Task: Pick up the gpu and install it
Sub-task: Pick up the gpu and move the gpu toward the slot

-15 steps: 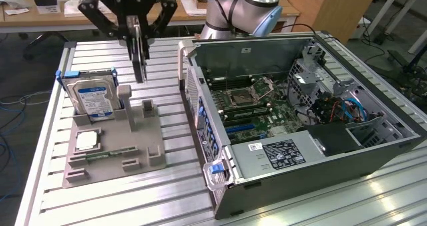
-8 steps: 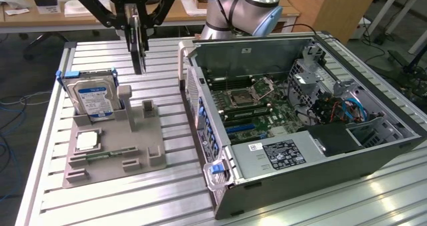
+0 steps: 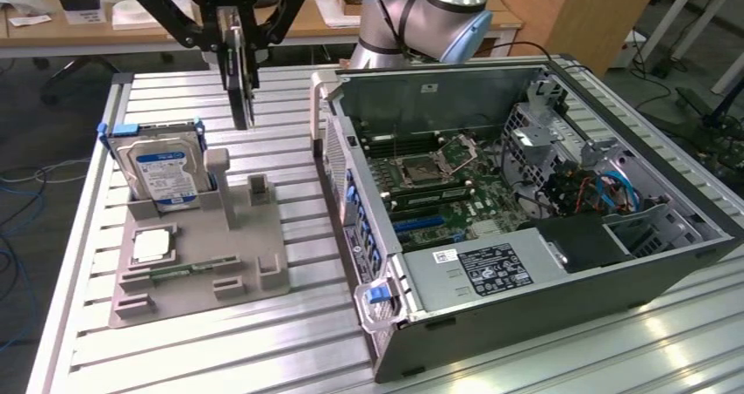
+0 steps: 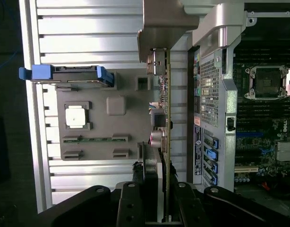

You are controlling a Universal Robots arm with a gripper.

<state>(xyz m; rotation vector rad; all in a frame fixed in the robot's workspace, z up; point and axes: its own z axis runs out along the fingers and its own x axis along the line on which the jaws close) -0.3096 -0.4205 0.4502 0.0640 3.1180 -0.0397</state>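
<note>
Gripper point(image 3: 237, 47): we saw it clamped narrowly on the thin green gpu card point(image 3: 242, 98)
Pose: edge-down, we judged, for slotting

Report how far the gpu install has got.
Done: the gpu is off the grey holder. In hand: the gripper grips it edge-on above the table, beside the open computer case. Left: seating it; it is not yet in the case.

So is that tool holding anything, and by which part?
Yes. The tool is clamped on the gpu, gripping it by its top edge, so the card hangs straight down on edge below it.
</note>
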